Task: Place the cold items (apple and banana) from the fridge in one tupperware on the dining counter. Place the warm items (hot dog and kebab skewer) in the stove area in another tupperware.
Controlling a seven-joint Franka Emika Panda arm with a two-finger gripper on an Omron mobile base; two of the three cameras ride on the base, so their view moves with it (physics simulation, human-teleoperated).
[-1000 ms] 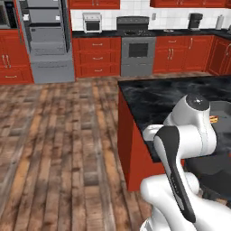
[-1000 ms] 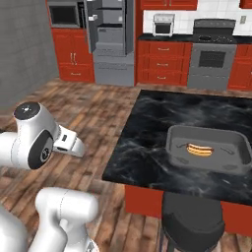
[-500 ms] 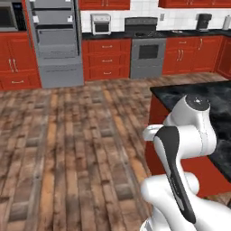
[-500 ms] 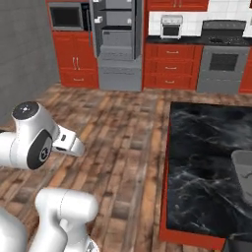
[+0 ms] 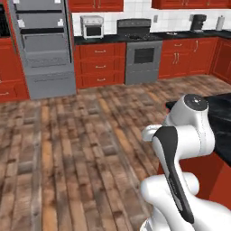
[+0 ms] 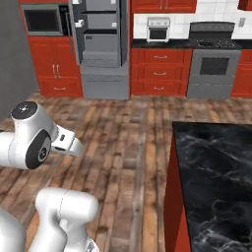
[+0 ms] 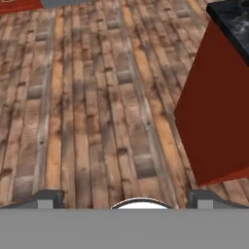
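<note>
My gripper [image 7: 126, 198] is open, with its two dark fingertips [image 7: 48, 197] wide apart over the bare wooden floor and nothing between them. The grey fridge [image 6: 101, 44] stands against the far wall, with shelves showing in its upper part; it is also at the far left [image 5: 43, 45]. To its right along the same wall is the stove [image 6: 214, 54] [image 5: 142, 49]. A corner of the black marble dining counter [image 6: 216, 172] [image 5: 221, 113] [image 7: 233, 19] lies to my right. The apple, banana, hot dog, kebab skewer and tupperware are out of view.
Red cabinets [image 5: 99, 65] line the back wall. A toaster oven [image 5: 92, 26] and a coffee machine [image 5: 198, 21] sit on the worktop there. The counter's red side panel [image 7: 214, 112] stands close on the right, and wooden floor [image 5: 81, 144] stretches towards the fridge.
The whole picture has shifted: the base has moved left, away from the dining counter, so the tray with the hot dog has left the views. The gripper stays open.
</note>
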